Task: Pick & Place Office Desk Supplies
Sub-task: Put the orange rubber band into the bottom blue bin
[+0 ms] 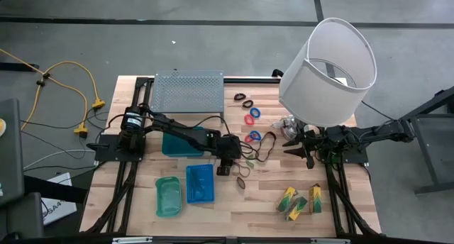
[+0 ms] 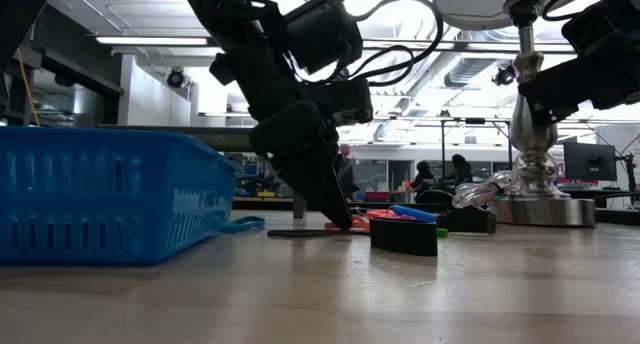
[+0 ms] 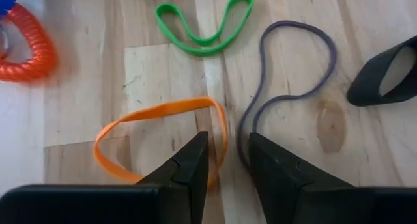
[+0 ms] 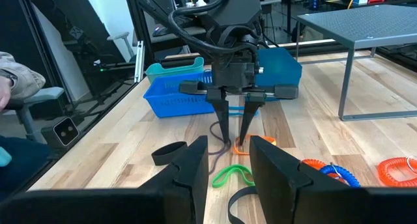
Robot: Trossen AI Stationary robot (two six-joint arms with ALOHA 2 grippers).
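Left gripper point(image 3: 225, 155) jaws stand apart around the thin orange rubber band point(image 3: 159, 136), mid-desk. Band seems light and floppy; pinching one strand looks best. Right gripper point(image 4: 228, 160) waits, jaws apart.

Even overhead light leaves the pale wooden slatted tabletop point(image 1: 241, 201) bright, with soft, short shadows. In the low view, ceiling strip lights point(image 2: 150, 40) glare and the arms read almost as silhouettes. The red coiled plastic ring point(image 3: 29, 48) looks blurred, perhaps out of focus.
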